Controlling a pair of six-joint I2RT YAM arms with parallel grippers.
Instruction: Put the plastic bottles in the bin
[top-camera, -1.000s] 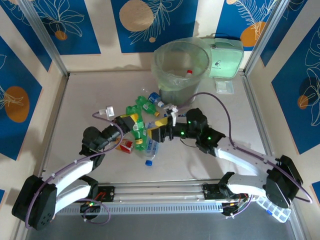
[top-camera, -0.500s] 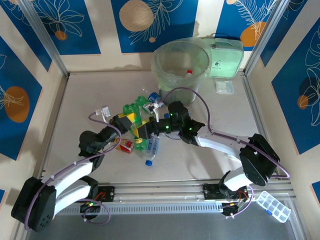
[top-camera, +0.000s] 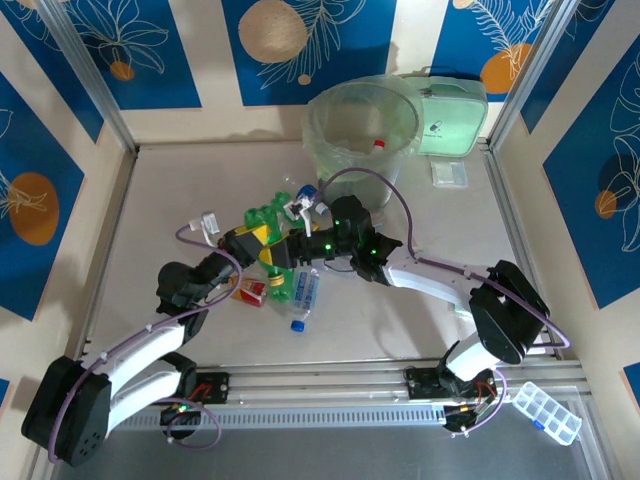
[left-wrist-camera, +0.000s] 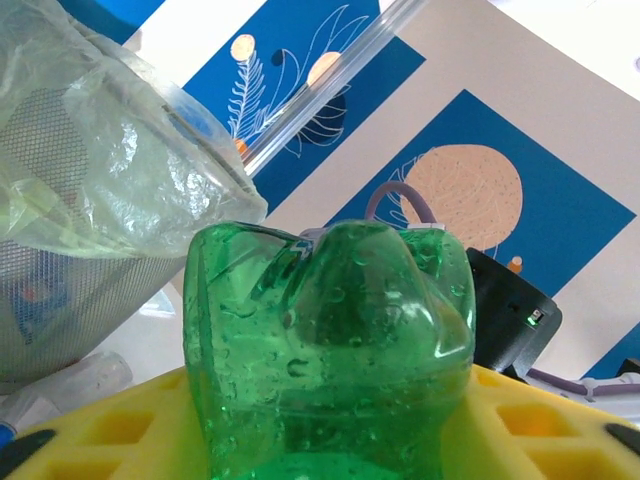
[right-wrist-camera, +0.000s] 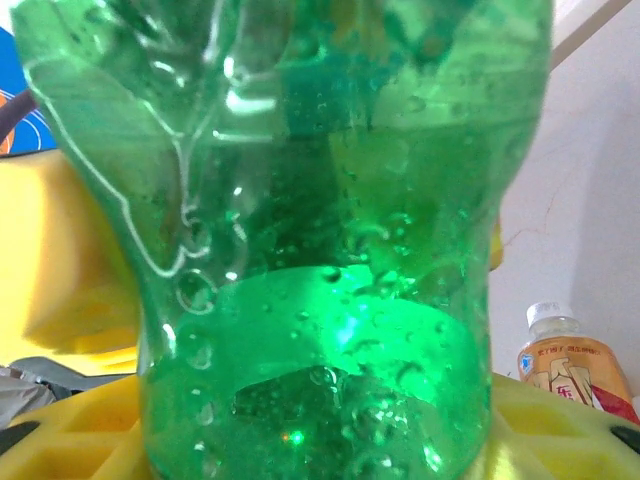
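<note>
Step in hand, as judged: handing one green bottle (right-wrist-camera: 330, 250) from arm to arm above the pile of bottles (top-camera: 298, 290) near the centre of the tabletop (top-camera: 180, 190).

The right claw (top-camera: 292, 250) is part-closed, with its yellow fingers against the bottle's sides. The left claw (top-camera: 256, 242) has what appears to be the same bottle's base seated between its fingers; whether it grips cannot be told.

Confirm a firm right-side hold before the left claw lets go. Then lift clear of the pile and carry to the bin (top-camera: 345, 172) at the far edge. Release only over its mouth.
</note>
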